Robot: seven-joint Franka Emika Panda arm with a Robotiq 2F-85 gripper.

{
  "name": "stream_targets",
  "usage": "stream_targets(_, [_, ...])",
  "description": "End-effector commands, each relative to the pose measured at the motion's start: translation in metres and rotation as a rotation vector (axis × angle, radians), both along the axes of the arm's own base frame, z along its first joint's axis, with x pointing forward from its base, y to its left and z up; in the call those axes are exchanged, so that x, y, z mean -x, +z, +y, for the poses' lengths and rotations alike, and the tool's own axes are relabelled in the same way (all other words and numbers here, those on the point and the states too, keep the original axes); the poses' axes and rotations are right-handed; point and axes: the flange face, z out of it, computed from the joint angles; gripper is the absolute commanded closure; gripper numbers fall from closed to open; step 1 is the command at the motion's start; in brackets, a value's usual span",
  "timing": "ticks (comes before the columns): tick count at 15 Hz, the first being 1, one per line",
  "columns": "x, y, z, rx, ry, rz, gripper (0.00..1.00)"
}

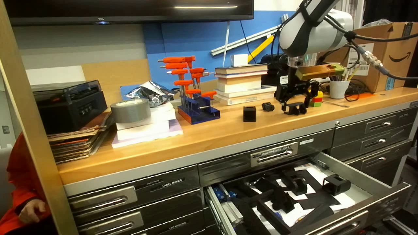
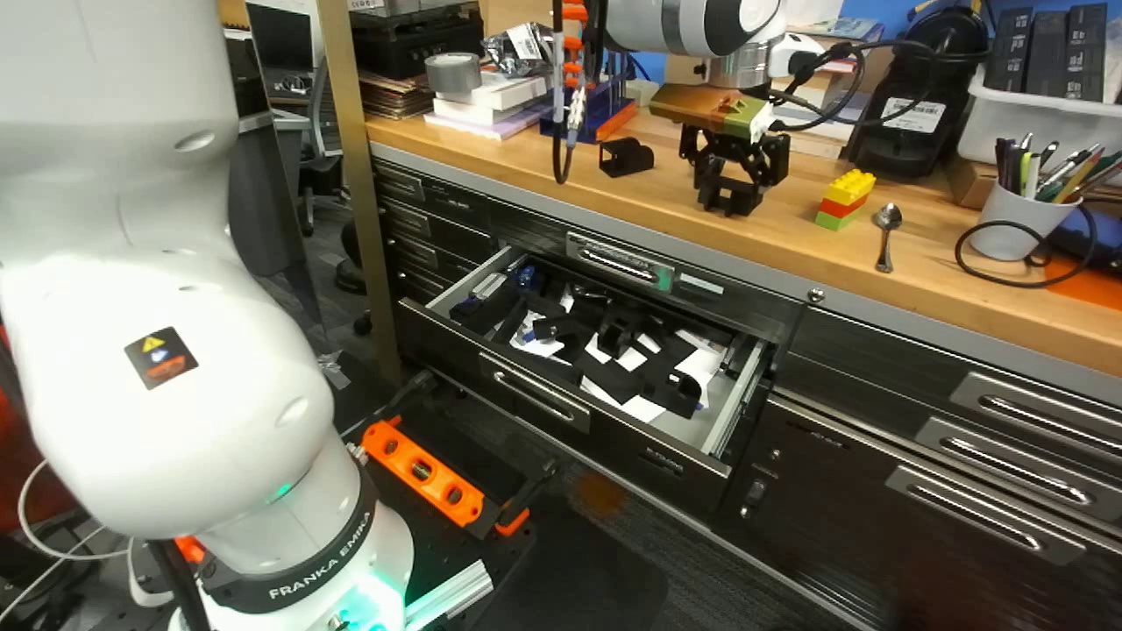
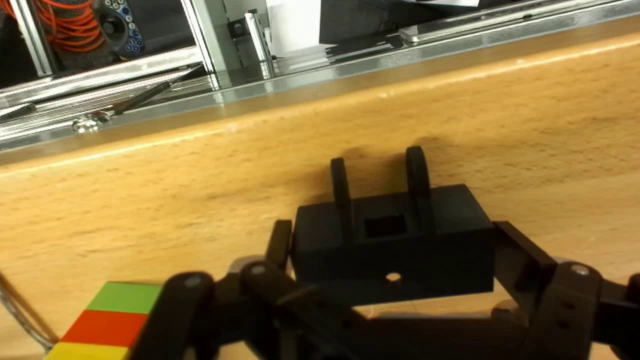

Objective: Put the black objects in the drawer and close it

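Jaws fully open, one side at each end of the bracket [image 3: 392, 251], which I judge to be not yet held. It sits on or just above the worktop [image 3: 190, 200]; whether its underside touches is unclear in these views. Its two prongs [image 3: 417, 175] point toward the front edge, beyond which the drawer [image 2: 631, 444] stands pulled out, lower down.

Step in hand, as I read it: grasping this piece. I should close the jaws on it first, then lift straight up, so that the prongs pass over the edge without striking it, and stay away from the bricks [image 2: 847, 200], which stand near but apart. I should then travel out past the handle [image 2: 619, 263] above the drawer before lowering, since a descent too close in could snag there. Best release: low, the bracket laid flat beside the black block [image 1: 338, 185] already inside, nothing rising above the rim; an upright prong would probably catch on closing. I would part the jaws only as far as the piece needs to come free. The cube [image 1: 249, 115] and the small piece [image 1: 268, 106] lie on the worktop apart from the jaws, each needing the same trip later.
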Motion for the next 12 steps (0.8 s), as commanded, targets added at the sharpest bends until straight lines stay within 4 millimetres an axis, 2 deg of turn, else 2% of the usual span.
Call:
stream_targets(1, [-0.0104,0.0036,-0.0019,0.02,0.016,0.006,0.0])
stream_targets(3, [-0.0108,0.0023,-0.0025,0.022,0.018,0.008,0.04])
stream_targets(4, [-0.0111,0.0019,-0.0028,0.023,0.021,0.009,0.27])
stream_targets(6, [-0.0108,0.0016,-0.0032,0.023,0.021,0.01,0.3])
stream_targets(10, [-0.0075,0.0048,-0.0058,0.024,0.007,0.013,0.58])
stream_targets(11, [-0.0045,0.0045,-0.0082,0.034,-0.012,0.013,0.63])
stream_targets(12, [-0.0016,0.0042,-0.0109,0.038,-0.021,0.015,0.63])
